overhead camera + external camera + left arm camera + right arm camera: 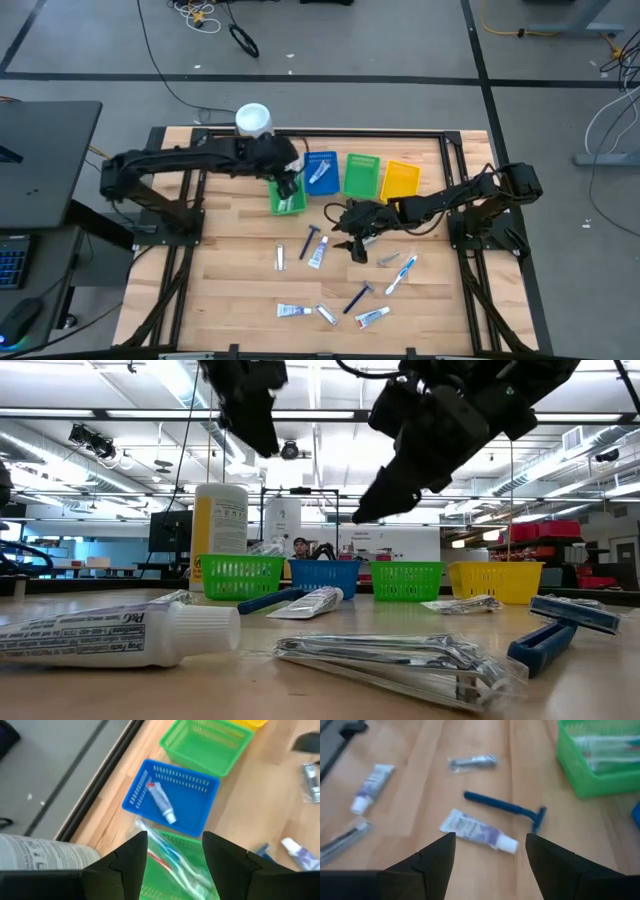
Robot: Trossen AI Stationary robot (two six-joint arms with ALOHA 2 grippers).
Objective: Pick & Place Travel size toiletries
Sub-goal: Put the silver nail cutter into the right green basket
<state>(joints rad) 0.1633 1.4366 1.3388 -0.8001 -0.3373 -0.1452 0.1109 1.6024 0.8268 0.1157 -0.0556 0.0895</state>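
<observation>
The right pincer (490, 852) hangs above the middle of the surface (240, 290), jaws spread wide and empty. Directly ahead of its fingertips, between them in the right wrist view, lies a toothpaste tube (477, 831): soft white plastic with purple-blue print and a white cap. Its long axis runs across the gap between the jaws at a slight slant, so a wrist turn is probably needed for the jaws to close across the tube's width. Just beyond the tube lies a blue razor (507, 808), a slim rigid handle with a crosswise head. The right arm is the nearer one for both.

The left pincer (172, 857) hovers over the green bin (175, 875) at the far left of the row, jaws apart and holding nothing. That bin, of thin lattice plastic, contains toothbrushes (175, 862) in clear wrap. Beside it, the blue bin (195, 807) holds one tube (160, 800). The second green bin (210, 745) and the yellow bin (400, 180) follow in line.

More tubes, another razor (358, 297), a toothbrush (402, 272) and a silvery packet (280, 257) lie scattered over the near half of the wooden surface. A white canister (253, 120) stands behind the bins.
</observation>
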